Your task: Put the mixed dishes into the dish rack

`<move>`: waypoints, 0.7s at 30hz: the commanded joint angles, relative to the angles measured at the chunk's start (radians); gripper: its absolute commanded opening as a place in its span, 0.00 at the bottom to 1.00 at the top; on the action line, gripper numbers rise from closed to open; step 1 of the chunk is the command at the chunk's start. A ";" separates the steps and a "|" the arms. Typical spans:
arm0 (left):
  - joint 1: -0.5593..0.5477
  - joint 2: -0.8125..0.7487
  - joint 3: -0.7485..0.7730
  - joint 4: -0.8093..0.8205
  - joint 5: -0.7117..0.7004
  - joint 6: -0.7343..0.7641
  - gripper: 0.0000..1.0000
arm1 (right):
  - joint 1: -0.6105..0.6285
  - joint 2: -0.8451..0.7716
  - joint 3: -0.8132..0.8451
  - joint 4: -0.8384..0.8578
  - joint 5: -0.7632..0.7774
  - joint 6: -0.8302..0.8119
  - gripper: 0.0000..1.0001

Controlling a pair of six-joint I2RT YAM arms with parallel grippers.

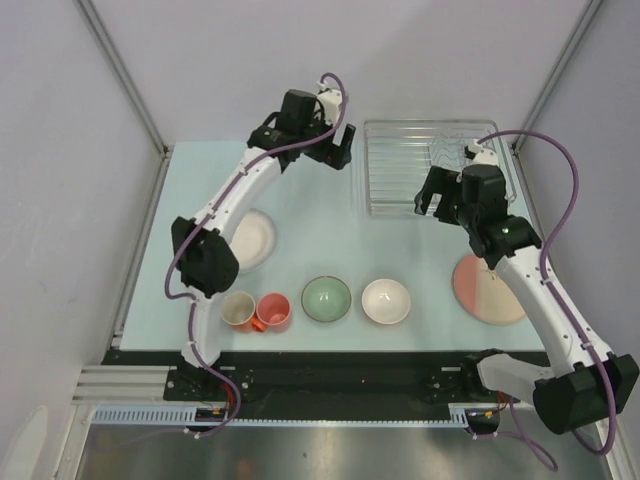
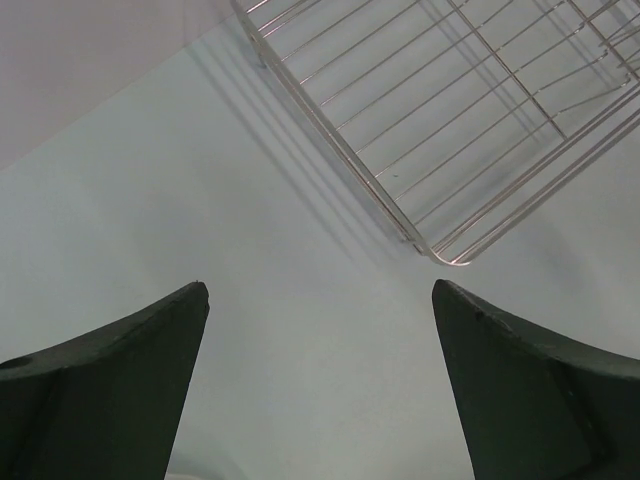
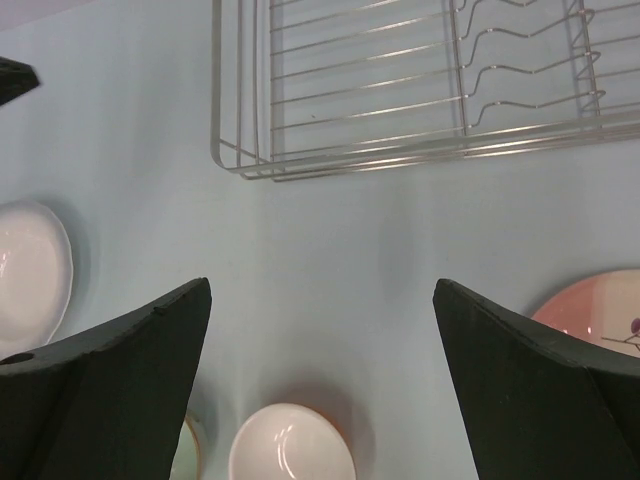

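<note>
The silver wire dish rack (image 1: 430, 165) stands empty at the back right; it also shows in the left wrist view (image 2: 470, 120) and the right wrist view (image 3: 420, 90). The white plate (image 1: 250, 240) lies at the left, partly under the left arm. The pink-and-cream plate (image 1: 490, 290) lies at the right. In a front row sit the pinkish cup (image 1: 238, 310), the orange-red mug (image 1: 272, 311), the pale green bowl (image 1: 326, 299) and the white bowl (image 1: 386, 301). My left gripper (image 1: 335, 157) is open and empty, left of the rack. My right gripper (image 1: 431, 204) is open and empty at the rack's near edge.
The right wrist view shows the white bowl (image 3: 292, 445), the white plate (image 3: 30, 275) and the pink-and-cream plate's edge (image 3: 595, 315) below the rack. Grey walls enclose the pale blue table (image 1: 330, 235) at the back and sides.
</note>
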 commanded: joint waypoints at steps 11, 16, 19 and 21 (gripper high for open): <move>-0.084 0.216 0.078 0.317 -0.105 -0.106 1.00 | 0.094 -0.190 -0.198 0.221 0.081 -0.037 1.00; -0.099 0.303 0.138 0.317 -0.122 -0.114 1.00 | 0.122 -0.187 -0.221 0.236 0.100 -0.043 1.00; -0.107 0.343 0.146 0.325 -0.141 -0.113 1.00 | 0.125 -0.192 -0.226 0.239 0.097 -0.043 1.00; -0.107 0.363 0.147 0.330 -0.152 -0.111 1.00 | 0.125 -0.193 -0.227 0.244 0.092 -0.043 1.00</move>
